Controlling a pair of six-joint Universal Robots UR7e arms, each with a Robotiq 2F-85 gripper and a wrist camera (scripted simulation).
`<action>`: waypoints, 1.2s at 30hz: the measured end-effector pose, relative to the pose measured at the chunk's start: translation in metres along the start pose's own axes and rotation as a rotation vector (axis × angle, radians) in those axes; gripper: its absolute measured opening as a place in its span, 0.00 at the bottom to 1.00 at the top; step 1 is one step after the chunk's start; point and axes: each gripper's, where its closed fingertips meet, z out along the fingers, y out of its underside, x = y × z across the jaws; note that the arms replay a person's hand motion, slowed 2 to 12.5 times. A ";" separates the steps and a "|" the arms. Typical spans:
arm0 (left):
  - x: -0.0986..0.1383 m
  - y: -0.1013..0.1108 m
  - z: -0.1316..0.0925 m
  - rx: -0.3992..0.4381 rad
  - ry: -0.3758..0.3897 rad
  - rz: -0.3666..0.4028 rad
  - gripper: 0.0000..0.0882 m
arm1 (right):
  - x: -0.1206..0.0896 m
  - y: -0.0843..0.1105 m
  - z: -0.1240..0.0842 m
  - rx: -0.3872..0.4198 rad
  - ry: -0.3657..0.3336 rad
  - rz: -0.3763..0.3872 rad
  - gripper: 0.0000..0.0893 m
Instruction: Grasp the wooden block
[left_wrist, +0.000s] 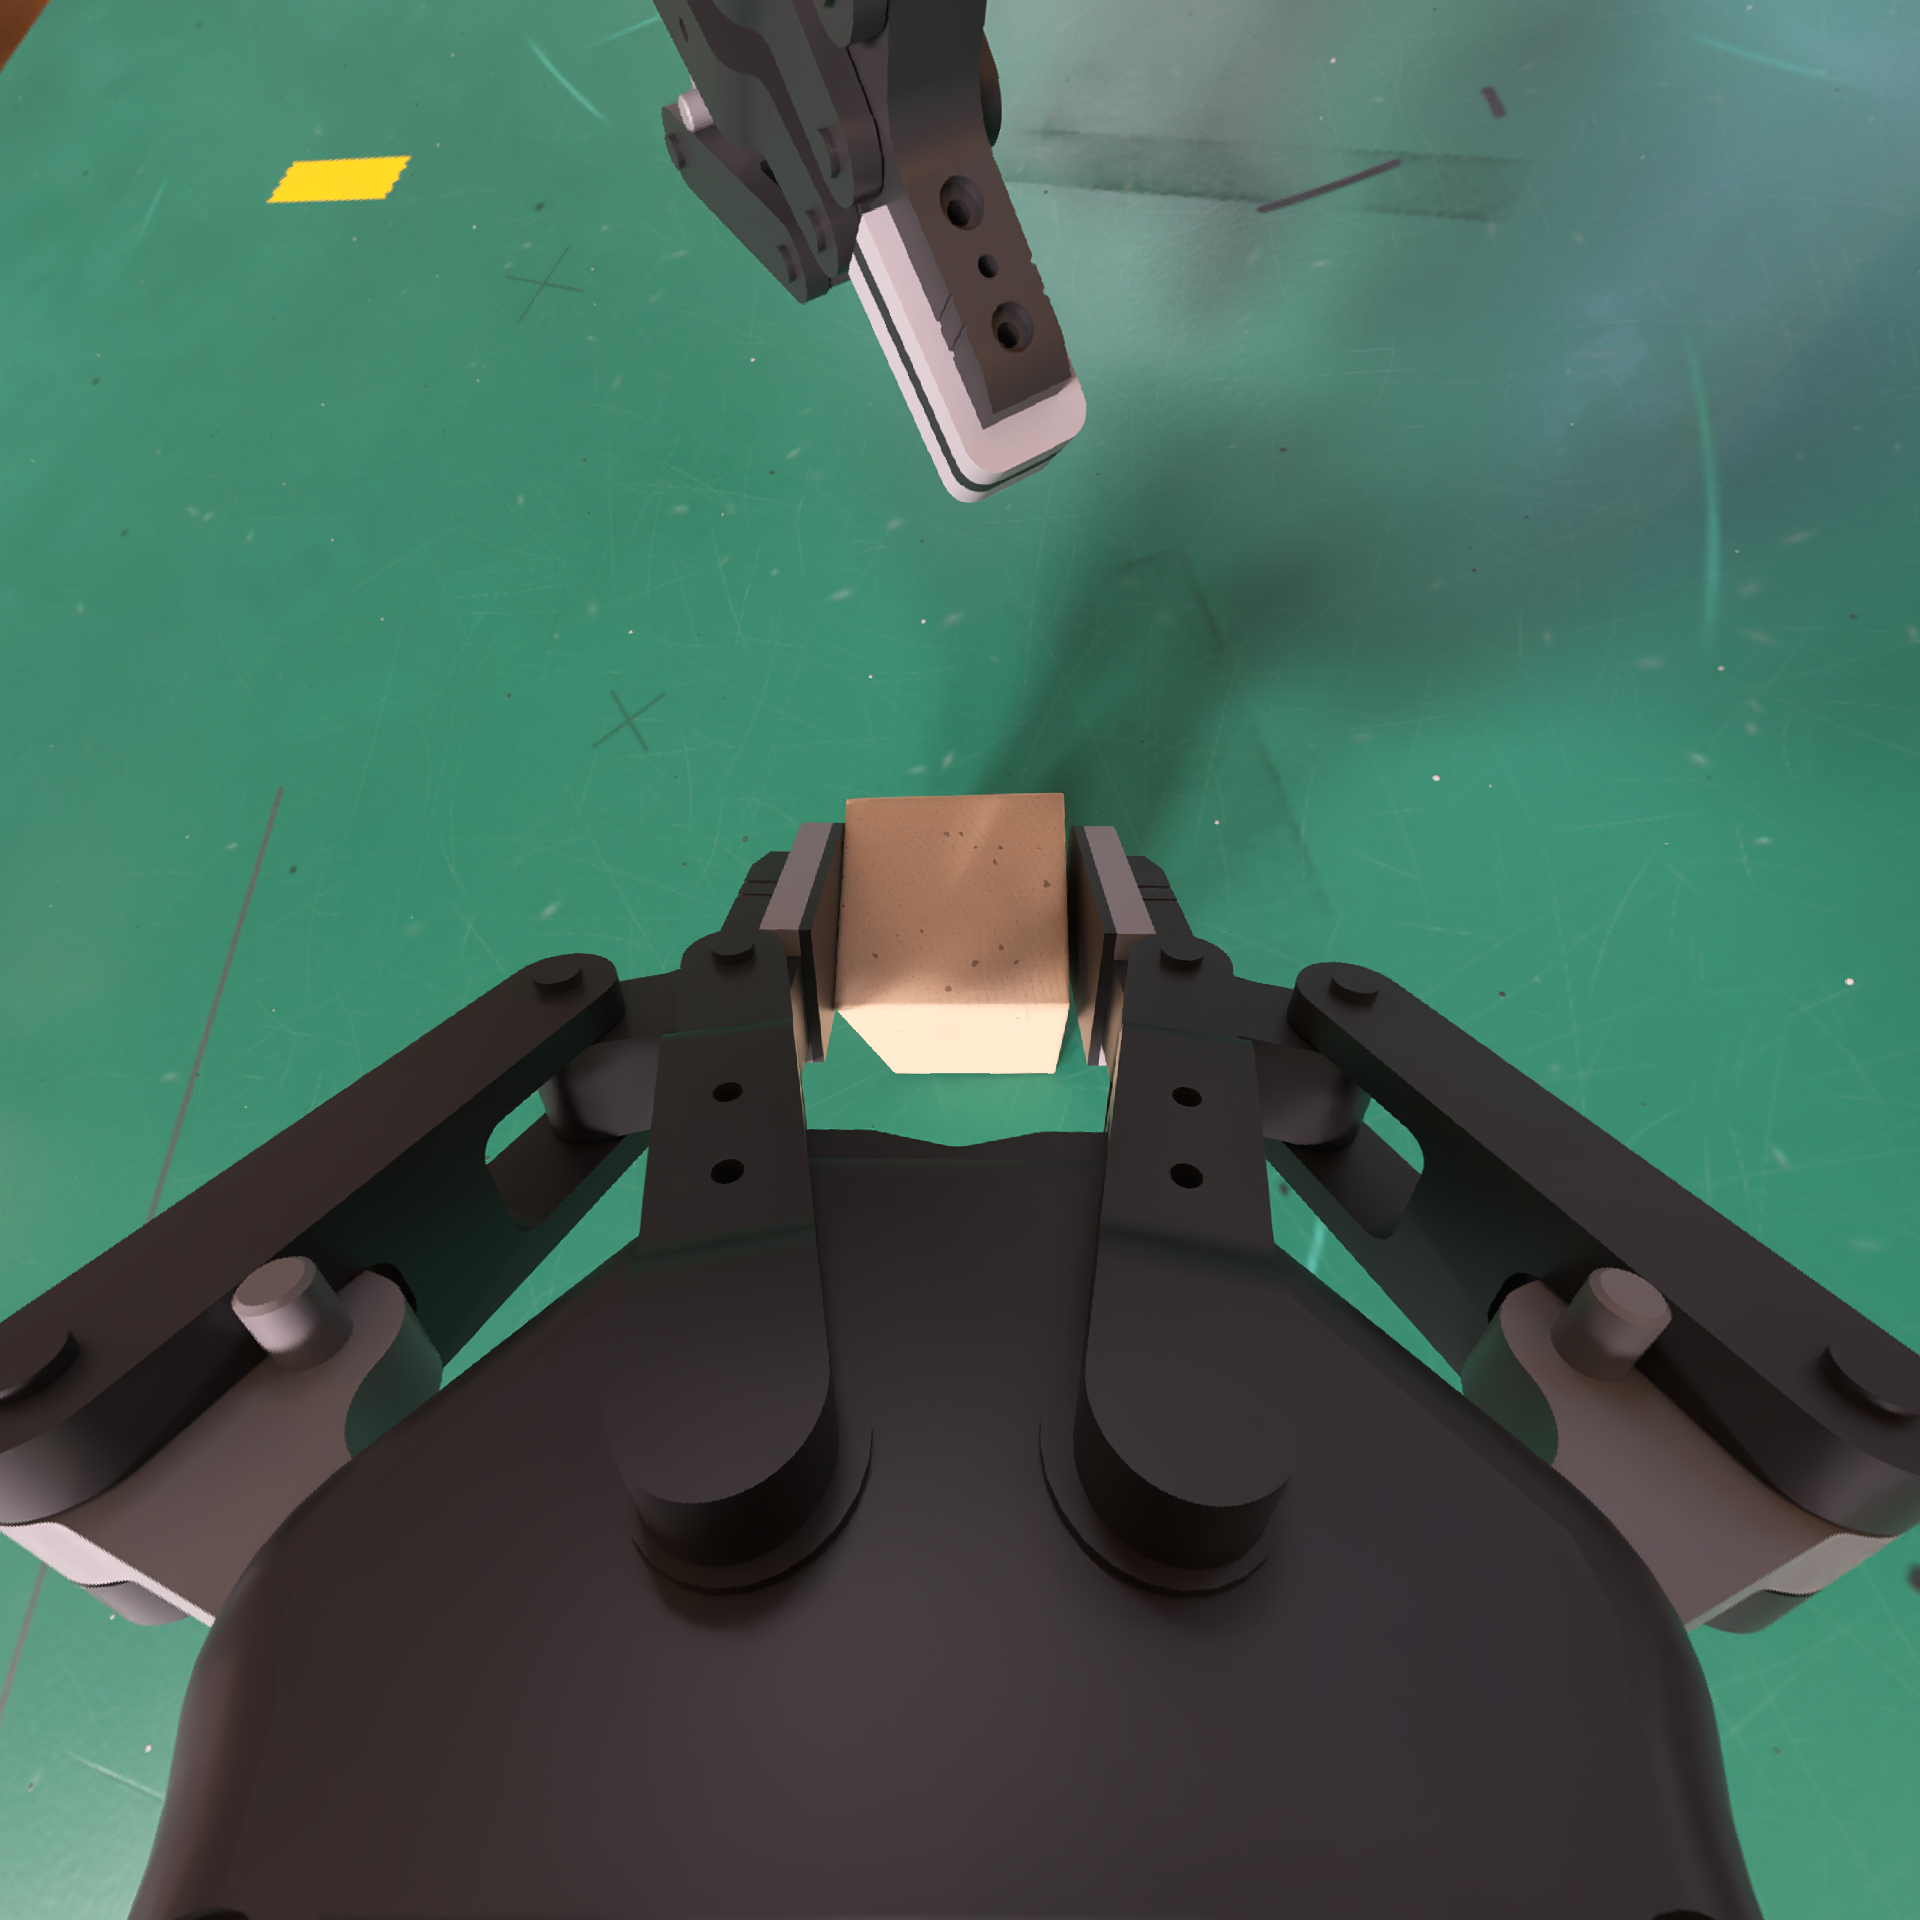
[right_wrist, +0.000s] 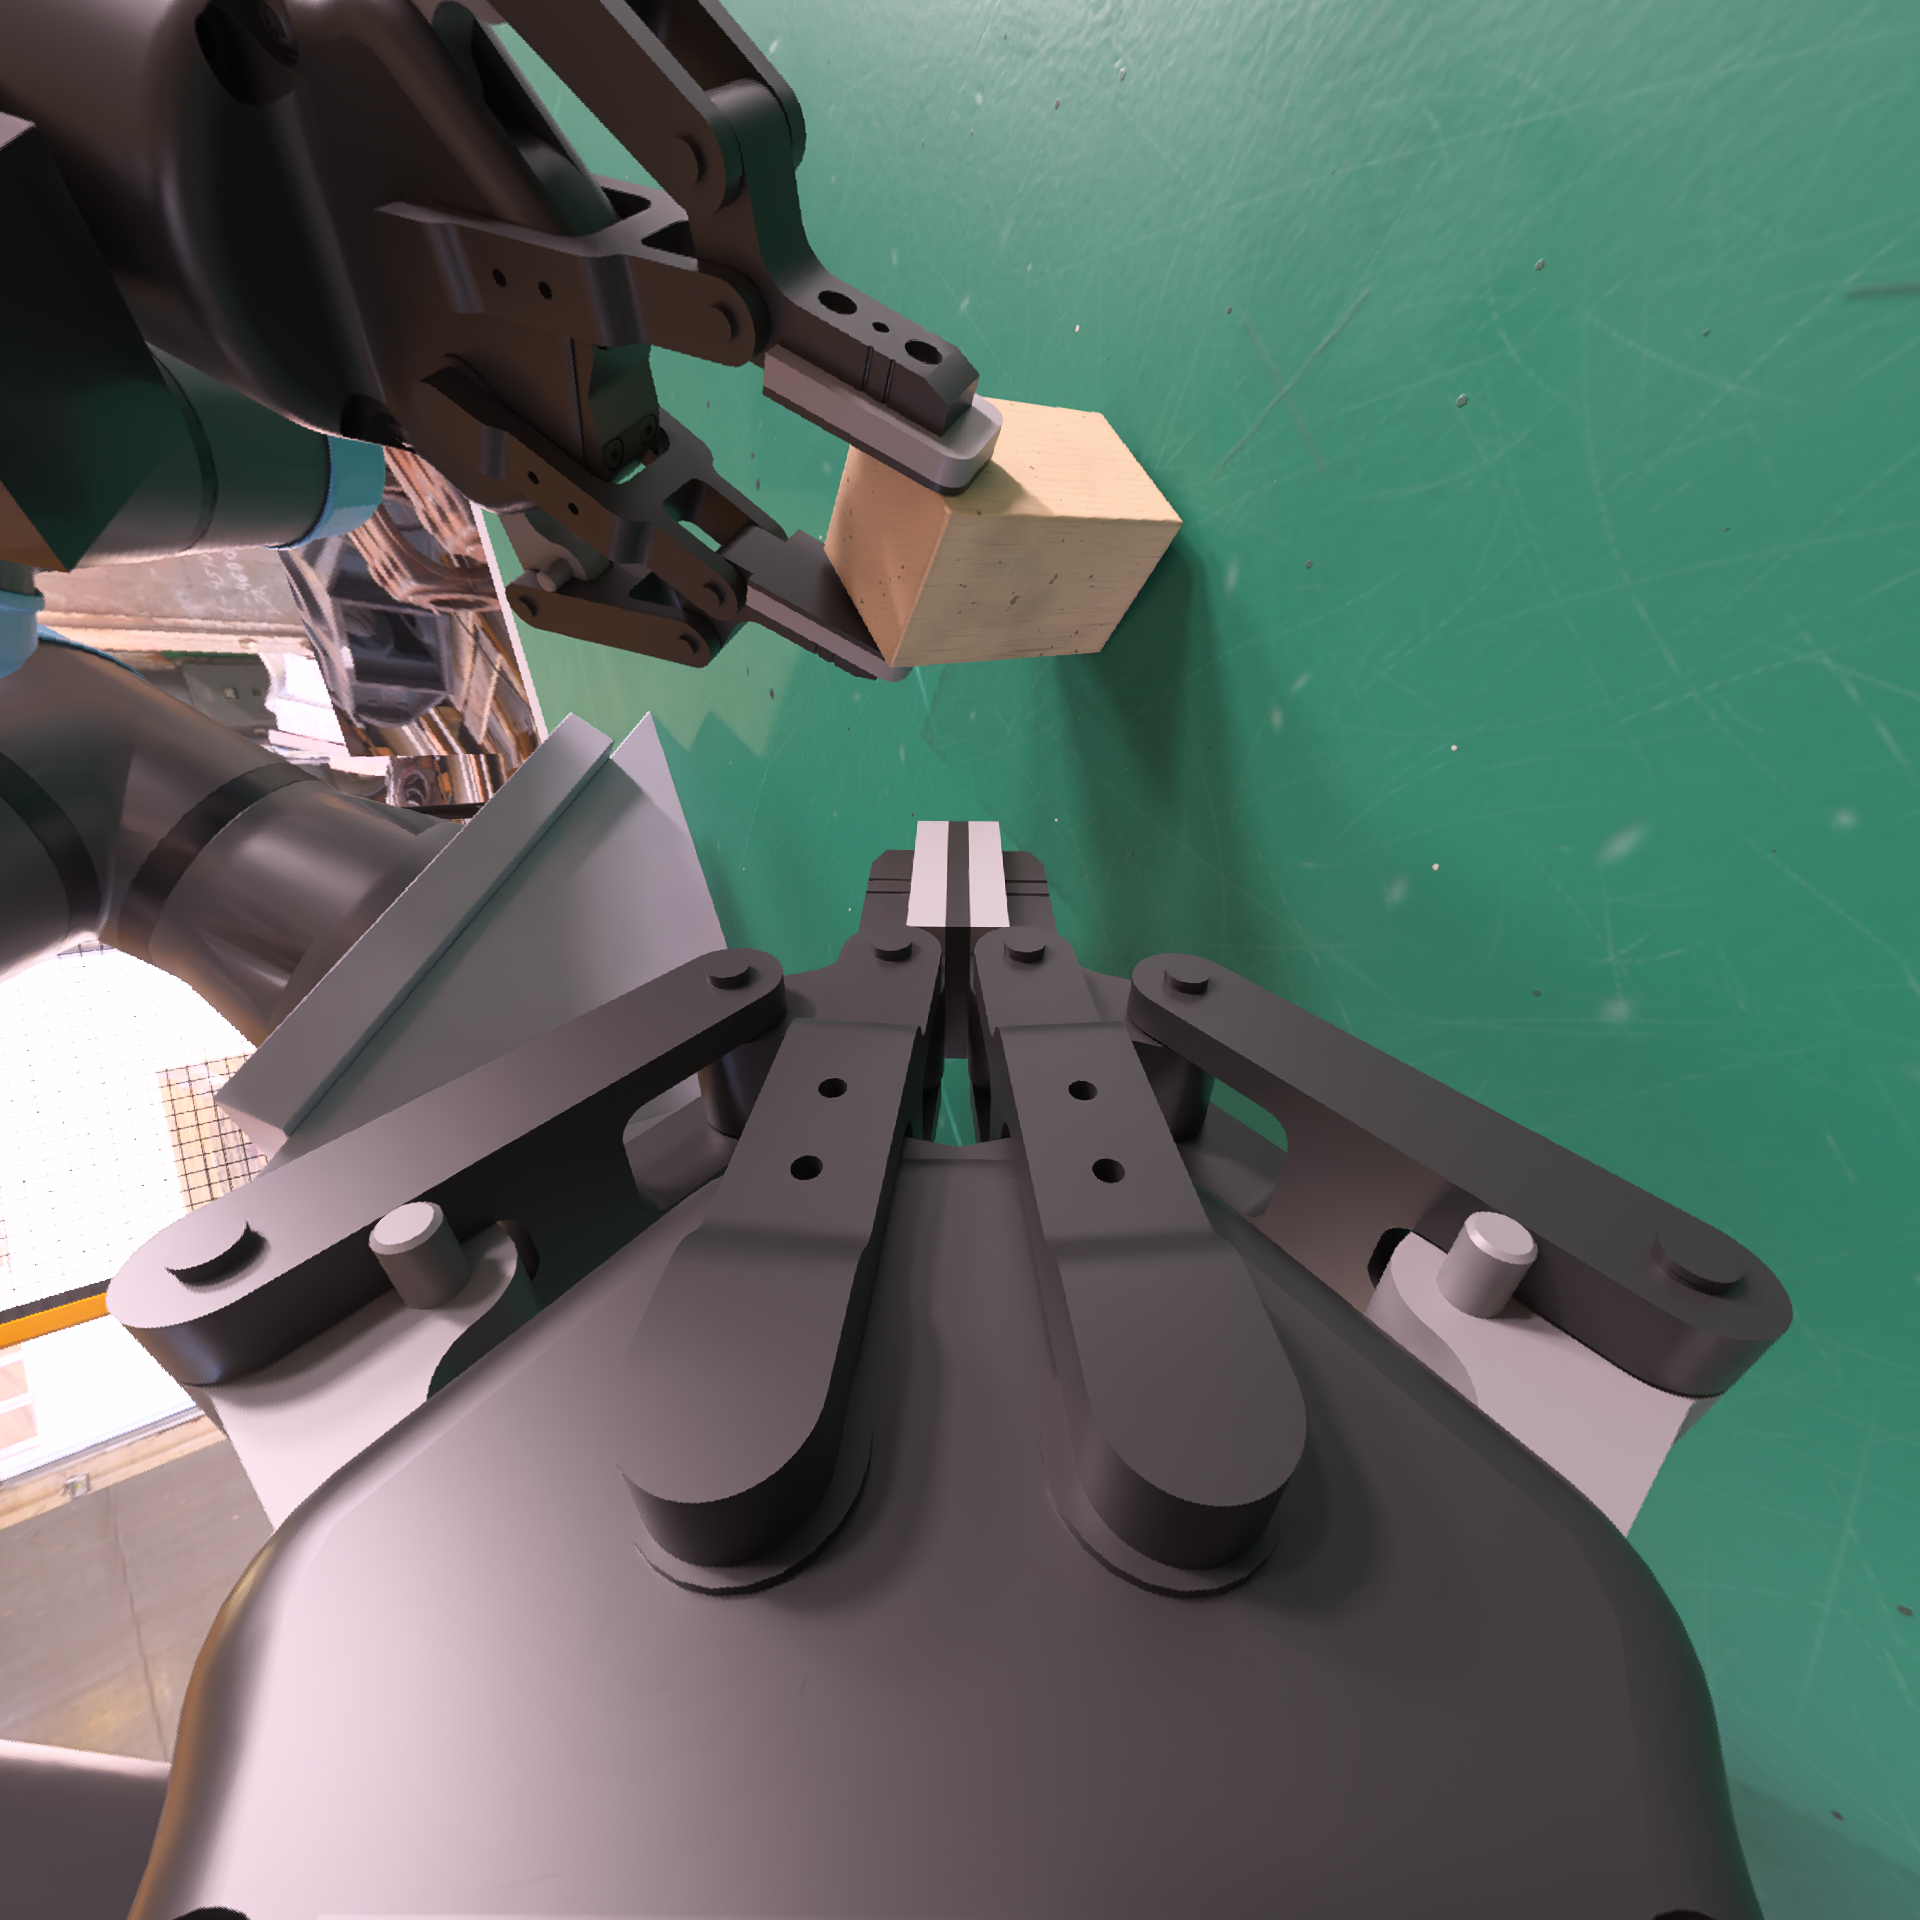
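I find the left gripper (left_wrist: 954, 914) clamped on the wooden block (left_wrist: 951, 914), one pad on each side face, at the centre of the left wrist view. The block rests on the green mat (left_wrist: 416, 582); in the right wrist view it sits in the upper middle. My right gripper (right_wrist: 957, 873) has its fingers pressed together on nothing, apart from the block. A yellow patch (left_wrist: 340, 179) lies upper left.

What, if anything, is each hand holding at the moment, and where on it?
The left hand grips the wooden block by two opposite side faces. The right hand is shut on nothing.
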 end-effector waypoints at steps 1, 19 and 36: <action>0.000 0.000 0.000 0.001 0.002 -0.003 0.42 | 0.000 0.000 0.000 -0.002 0.001 0.000 0.00; -0.002 0.002 0.001 0.007 0.013 -0.016 0.43 | 0.001 -0.003 -0.001 -0.029 0.011 0.000 0.00; -0.003 0.002 0.002 0.014 0.013 -0.014 0.44 | 0.002 -0.004 -0.001 -0.078 0.033 -0.022 0.00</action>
